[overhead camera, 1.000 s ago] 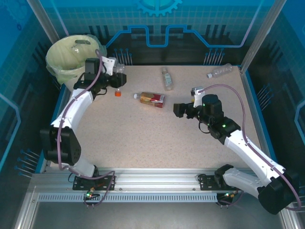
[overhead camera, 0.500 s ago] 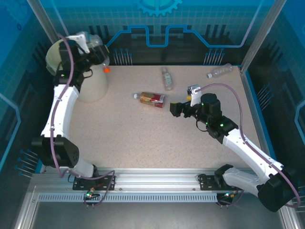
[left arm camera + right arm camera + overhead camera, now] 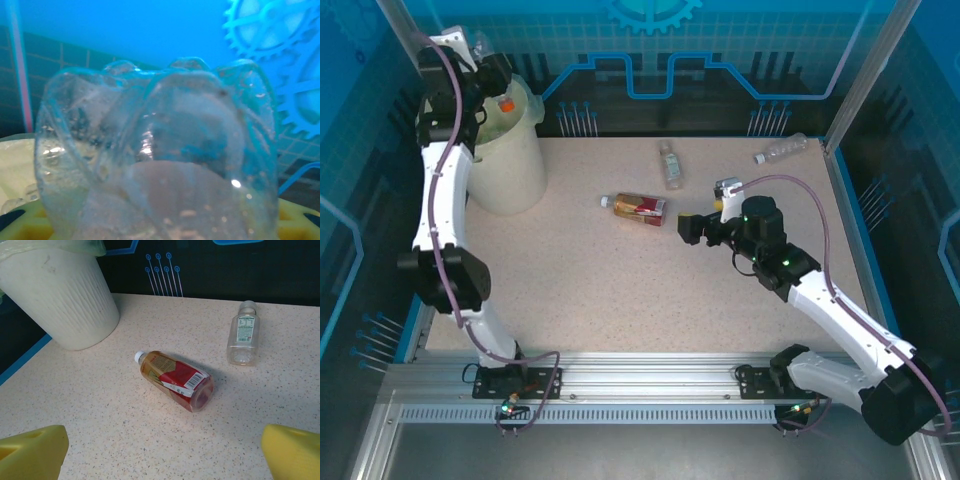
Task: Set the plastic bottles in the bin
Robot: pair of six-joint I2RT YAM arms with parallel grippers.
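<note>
Left gripper (image 3: 496,88): up high at the table's 10 o'clock corner, right over the bin. Its fingers are letting go of the clear bottle.
Left fingers (image 3: 297,220): yellow, low down on both sides of the bottle in the wrist view.
Clear bottle (image 3: 160,150): in the air above the bin's open top. It has an orange cap (image 3: 506,103).
Bin (image 3: 515,170): stands on the table (image 3: 620,300) at 10 o'clock. It is cream-white with a pale green bag inside.
Right gripper (image 3: 688,228): a little to the 3 o'clock side of the table's middle. It is wide open and holds nothing.
Red bottle (image 3: 636,207): lies on its side near the middle. The right gripper is near it, at its 4 o'clock, not touching.
Small bottle (image 3: 669,164): lies at 12 o'clock, apart from the red bottle.
Far bottle (image 3: 782,150): lies at the 1 o'clock edge of the table.
Count: 3 bottles lie on the table, and 1 is in the left gripper.
</note>
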